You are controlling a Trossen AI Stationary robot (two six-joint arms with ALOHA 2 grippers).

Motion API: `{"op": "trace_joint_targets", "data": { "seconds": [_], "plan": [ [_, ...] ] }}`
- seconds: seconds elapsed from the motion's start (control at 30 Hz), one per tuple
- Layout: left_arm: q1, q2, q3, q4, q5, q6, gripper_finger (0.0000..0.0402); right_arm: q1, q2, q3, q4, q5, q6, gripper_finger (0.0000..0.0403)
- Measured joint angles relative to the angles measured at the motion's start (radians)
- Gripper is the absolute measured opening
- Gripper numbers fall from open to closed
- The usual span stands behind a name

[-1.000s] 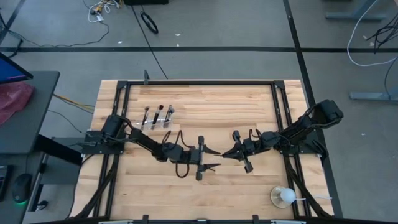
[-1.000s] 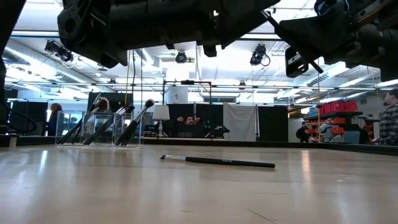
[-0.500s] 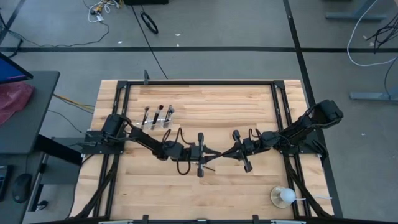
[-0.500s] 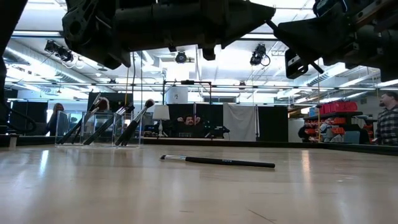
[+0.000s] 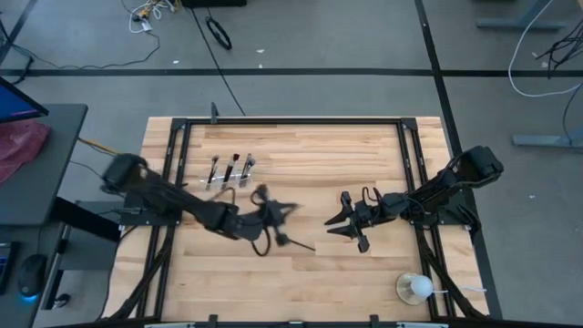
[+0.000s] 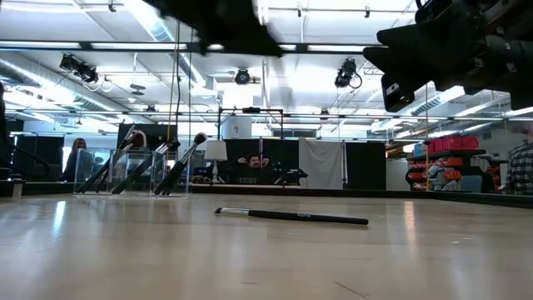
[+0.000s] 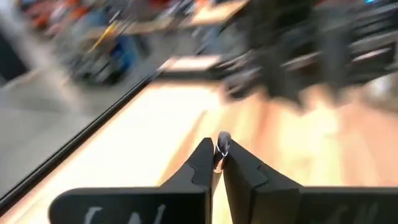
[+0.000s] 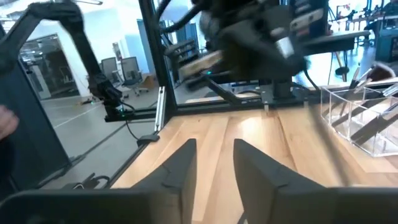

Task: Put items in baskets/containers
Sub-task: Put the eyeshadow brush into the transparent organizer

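**Left gripper clamped on a brush, right gripper standing apart**

High view: the left gripper (image 5: 279, 212) hangs over the middle of the table (image 5: 301, 146), just right of the clear holder (image 5: 228, 179); its fingers and what they carry cannot be made out here. Three upright brushes (image 5: 234, 163) stand in the holder. One loose brush (image 5: 297, 243) lies on the wood between the two arms, partly under the left arm. The right gripper (image 5: 335, 225) sits near mid-table with its fingers spread. A white ball (image 5: 419, 288) rests at the near right corner.

Low view: the loose brush (image 6: 291, 217) lies flat and alone. The holder (image 6: 133, 172) stands behind it, its brushes leaning. Both grippers are cut off above.

Left wrist view: the left gripper (image 7: 217, 154) is pressed together on a silver-tipped brush end (image 7: 222, 140); the rest of that brush is hidden.

Right wrist view: the right gripper (image 8: 214, 152) holds nothing, fingers apart. The holder (image 8: 357, 118) shows at the edge, partly cut off.
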Motion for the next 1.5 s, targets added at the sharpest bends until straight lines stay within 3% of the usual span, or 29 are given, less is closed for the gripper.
{"op": "trace_joint_targets", "data": {
  "seconds": [0.1, 0.23, 0.3, 0.4, 0.8, 1.1, 1.5],
  "plan": [
    [0.011, -0.138, 0.0, -0.38, -0.113, -0.218, 0.0021, 0.0, 0.0, 0.0, -0.004, 0.0, 0.0, 0.012],
    [0.069, -0.278, 0.0, -0.825, -0.162, -0.515, 0.0026, 0.0, 0.0, 0.0, -0.007, 0.0, 0.0, 0.0128],
    [0.105, -0.325, 0.0, -0.989, -0.179, -0.622, 0.0026, 0.0, 0.0, 0.0, -0.009, 0.0, 0.0, 0.0129],
    [0.163, -0.364, 0.0, -1.108, -0.174, -0.679, 0.0024, 0.0, 0.0, 0.0, -0.014, 0.0, 0.0, 0.0129],
    [0.348, -0.296, -0.03, -1.117, 0.039, -0.664, 0.0029, 0.0, 0.0, 0.0, -0.037, 0.001, 0.003, 0.0125],
    [0.365, -0.265, -0.031, -1.105, 0.065, -0.663, 0.0052, 0.0, 0.0, 0.0, -0.042, 0.002, 0.003, 0.0125],
    [0.365, -0.277, -0.023, -1.117, 0.049, -0.652, 0.0167, 0.0, 0.0, 0.0, -0.053, 0.003, 0.003, 0.0125]
  ]
}}
